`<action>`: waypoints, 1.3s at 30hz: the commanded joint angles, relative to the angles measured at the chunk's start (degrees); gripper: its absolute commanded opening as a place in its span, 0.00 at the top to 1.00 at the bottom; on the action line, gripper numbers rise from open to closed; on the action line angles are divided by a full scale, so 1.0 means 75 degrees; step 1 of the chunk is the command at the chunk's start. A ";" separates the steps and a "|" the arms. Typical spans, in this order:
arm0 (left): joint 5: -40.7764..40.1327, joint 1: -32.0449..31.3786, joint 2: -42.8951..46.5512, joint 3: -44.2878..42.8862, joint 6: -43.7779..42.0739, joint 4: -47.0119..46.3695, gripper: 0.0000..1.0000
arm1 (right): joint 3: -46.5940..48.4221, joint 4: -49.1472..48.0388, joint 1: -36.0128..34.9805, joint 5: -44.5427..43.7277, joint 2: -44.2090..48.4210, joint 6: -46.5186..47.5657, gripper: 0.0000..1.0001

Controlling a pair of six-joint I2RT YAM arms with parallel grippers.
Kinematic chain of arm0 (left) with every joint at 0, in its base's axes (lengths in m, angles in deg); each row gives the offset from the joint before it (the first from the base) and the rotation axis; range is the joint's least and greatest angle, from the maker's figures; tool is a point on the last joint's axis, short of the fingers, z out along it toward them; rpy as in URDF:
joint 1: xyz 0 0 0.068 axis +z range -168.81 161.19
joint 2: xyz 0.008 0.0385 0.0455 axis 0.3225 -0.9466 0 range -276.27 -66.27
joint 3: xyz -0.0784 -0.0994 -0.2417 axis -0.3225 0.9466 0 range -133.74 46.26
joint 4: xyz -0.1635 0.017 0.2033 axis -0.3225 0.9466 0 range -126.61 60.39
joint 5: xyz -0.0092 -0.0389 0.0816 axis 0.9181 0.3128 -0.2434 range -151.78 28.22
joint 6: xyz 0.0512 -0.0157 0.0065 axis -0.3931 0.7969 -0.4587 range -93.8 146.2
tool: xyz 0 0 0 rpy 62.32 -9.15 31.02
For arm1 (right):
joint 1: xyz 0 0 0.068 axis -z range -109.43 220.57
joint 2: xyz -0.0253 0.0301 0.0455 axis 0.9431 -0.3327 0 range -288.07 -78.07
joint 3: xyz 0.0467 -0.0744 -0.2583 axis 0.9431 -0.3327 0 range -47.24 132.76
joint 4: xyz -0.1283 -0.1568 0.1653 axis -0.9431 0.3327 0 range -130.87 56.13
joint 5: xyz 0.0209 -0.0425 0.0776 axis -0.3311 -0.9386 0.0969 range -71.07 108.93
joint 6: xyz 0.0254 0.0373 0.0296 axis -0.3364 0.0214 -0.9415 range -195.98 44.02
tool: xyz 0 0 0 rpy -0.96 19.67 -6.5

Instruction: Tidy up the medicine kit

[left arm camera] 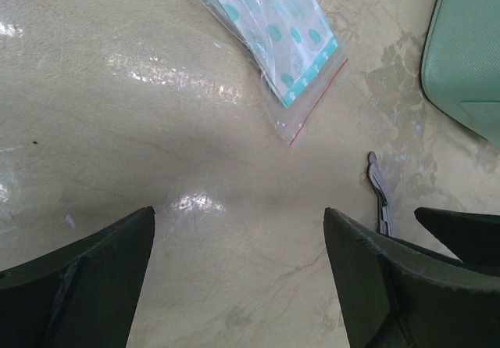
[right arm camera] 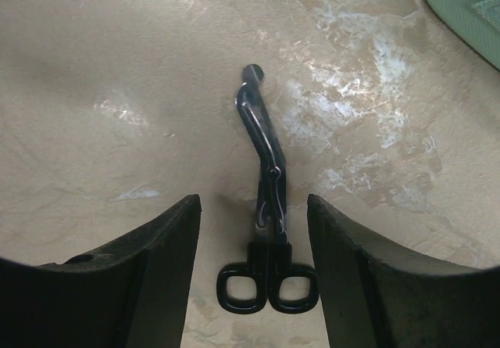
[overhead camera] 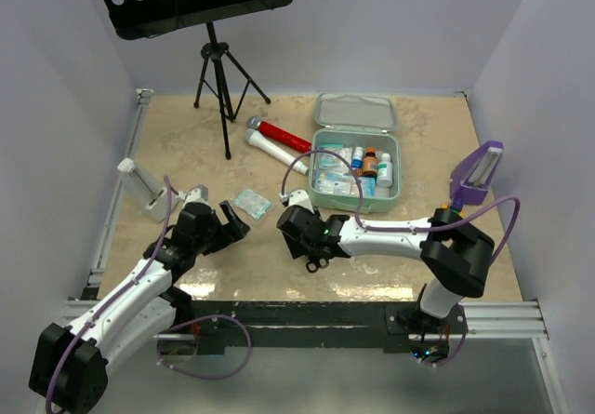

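Observation:
The mint-green medicine kit [overhead camera: 323, 181] stands open at mid-table with small bottles and packets inside. Its lid [overhead camera: 354, 112] lies behind it, and a corner of the kit [right arm camera: 469, 4] shows in the right wrist view. Black bandage scissors [right arm camera: 266, 168] lie flat on the table, blades closed. My right gripper [right arm camera: 254, 215] is open just above them, one finger on each side of the handle loops and not touching. My left gripper [left arm camera: 238, 231] is open over bare table. A clear zip bag of teal-dotted plasters [left arm camera: 266, 43] lies just ahead of it.
A black music stand's tripod [overhead camera: 218, 70] is at the back left. A red and a white microphone lie left of the kit. A white holder [overhead camera: 139, 189] sits at the left edge and a purple stand [overhead camera: 477, 174] at the right.

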 commanded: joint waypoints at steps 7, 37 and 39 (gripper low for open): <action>0.0044 0.0049 0.0037 0.0087 0.0028 -0.0130 0.07 | 0.0117 -0.0319 0.0715 0.1027 0.0272 0.0763 0.43; 0.0056 0.0049 -0.0069 0.0228 0.0040 -0.0305 0.07 | 0.0550 0.0207 0.1067 0.1837 -0.0713 0.1502 0.58; 0.0079 0.0049 -0.0057 0.0239 0.0051 -0.0317 0.07 | 0.0574 0.0313 0.1067 0.1848 -0.0736 0.1537 0.59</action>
